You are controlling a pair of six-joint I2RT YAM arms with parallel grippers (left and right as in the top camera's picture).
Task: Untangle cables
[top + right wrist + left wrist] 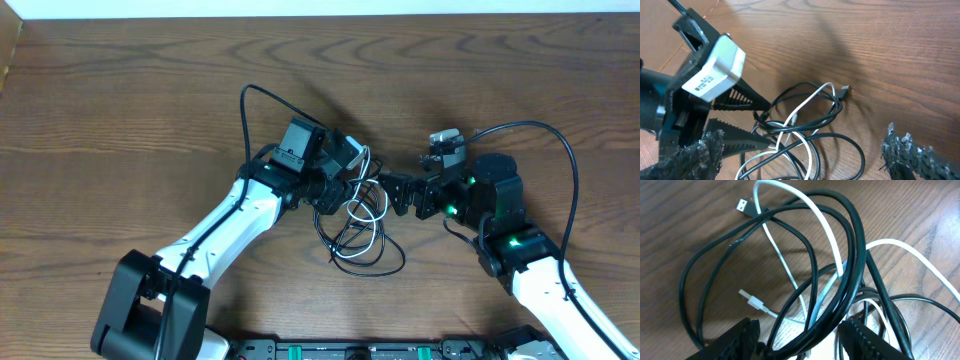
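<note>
Left gripper (799,327): jaws stood apart, with loops of the black cable running through the gap; no pinch on them could be seen.
Left fingers (742,335): dark and ribbed, low over the table, one on each side of the bundle's edge.
Right gripper (800,137): jaws stood wide apart with nothing held; it faced the left gripper across the bundle.
Right fingertips (907,150): wrapped in rough black material.
Writing: the white block (715,67) on the left wrist carried a small line of dark print, too small to read.
Black cable (855,240): thin, coiled in several overlapping loops partly raised off the wood at the left gripper; one end was a dark flat plug (743,205) lying at the outer side of the coil.
White cable (815,215): thinner, threaded over and under the black loops; a small white plug (751,299) lay inside the largest black loop.
Bundle's place: between the two grippers, about midway between the left and right edges of the table (120,100) and nearer the edge by the arm bases than the far edge.
Left arm cable (245,110): thicker, black, arching up from the wrist, apart from the bundle.
Right arm cable (570,160): thicker, black, curving in a wide arc over the right arm.
Right arm lights (515,240): green spots glowed on the joints.
</note>
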